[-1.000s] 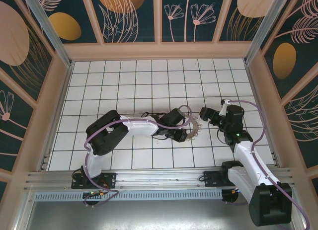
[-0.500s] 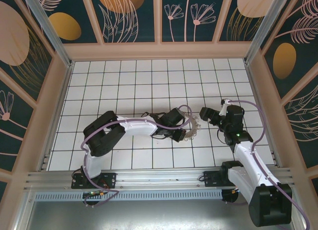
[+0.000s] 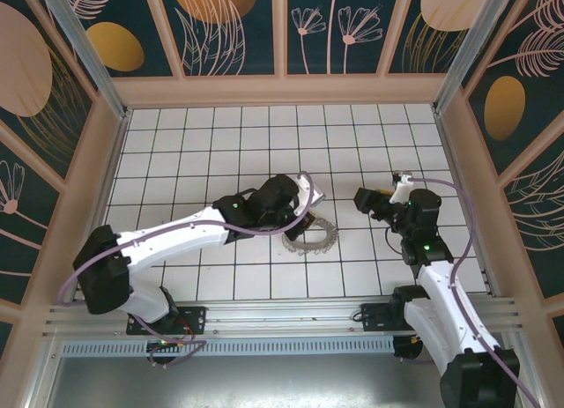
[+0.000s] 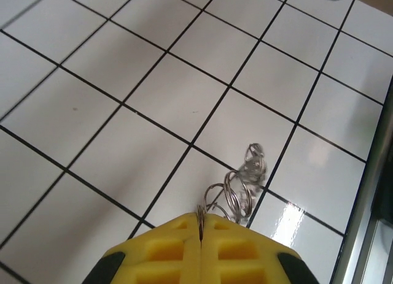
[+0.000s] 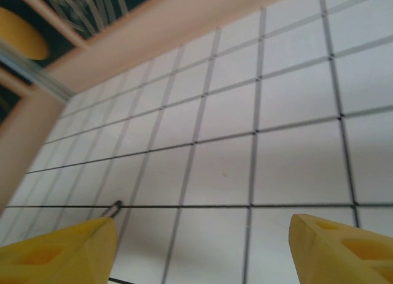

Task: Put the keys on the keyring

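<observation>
The jaws of the left gripper (image 4: 201, 222) are clenched on the thin rim of the keyring (image 4: 236, 195), which is held over the middle of the tiled surface (image 4: 123, 112); whether it touches the tiles cannot be told. The jaws of the right gripper (image 5: 202, 226) are parted, with nothing seen between them. The ring is judged light, stiff and slippery, its small fringing bits liable to swing, so a pinch on a bare stretch of rim is favoured. One keyring is counted. Of the keys, one thin dark sliver (image 5: 115, 205) beside a right fingertip may be one, though that cannot be confirmed.
</observation>
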Available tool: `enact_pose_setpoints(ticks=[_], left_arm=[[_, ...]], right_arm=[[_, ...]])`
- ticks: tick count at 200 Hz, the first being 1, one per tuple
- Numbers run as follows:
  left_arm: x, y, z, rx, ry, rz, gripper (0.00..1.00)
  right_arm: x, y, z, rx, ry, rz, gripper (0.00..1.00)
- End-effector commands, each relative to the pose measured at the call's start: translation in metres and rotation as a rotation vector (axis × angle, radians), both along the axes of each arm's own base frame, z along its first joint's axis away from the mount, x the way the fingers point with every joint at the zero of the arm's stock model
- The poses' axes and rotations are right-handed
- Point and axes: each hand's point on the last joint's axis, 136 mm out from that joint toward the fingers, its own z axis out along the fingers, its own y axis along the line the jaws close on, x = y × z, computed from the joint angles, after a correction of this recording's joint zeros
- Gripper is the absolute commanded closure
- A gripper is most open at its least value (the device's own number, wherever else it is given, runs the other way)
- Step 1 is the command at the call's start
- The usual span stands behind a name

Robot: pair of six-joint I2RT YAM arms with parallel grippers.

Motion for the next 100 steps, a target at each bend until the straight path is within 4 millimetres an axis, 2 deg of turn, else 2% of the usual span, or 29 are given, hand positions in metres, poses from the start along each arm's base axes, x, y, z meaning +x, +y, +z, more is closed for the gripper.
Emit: enact_pose_setpoints(ticks=[1,24,52,73,100], left_arm=[[-0.001,0.011,0.028,-0.019,-0.146,-0.044,1.00],[-0.009,0.017,0.056,-0.075,-0.218,-0.090,1.00],[-0.026,0.019,0.082,-0.143,-0.259,-0.177,1.00],[-0.036,0.022,0.099,-0.194,-0.284,-0.215,1.00],[-0.045,0.026,0.118,-0.262,-0.304,-0.256,1.00]], right_arm=[[-0.014,0.028,0.041,0.047,-0.163,0.172,0.27],[-0.035,0.055,0.066,0.070,-0.272,0.323,0.30],[-0.061,0.086,0.086,0.062,-0.382,0.471,0.40],[-0.077,0.102,0.098,0.067,-0.448,0.556,0.45],[-0.092,0.115,0.107,0.065,-0.518,0.632,0.56]])
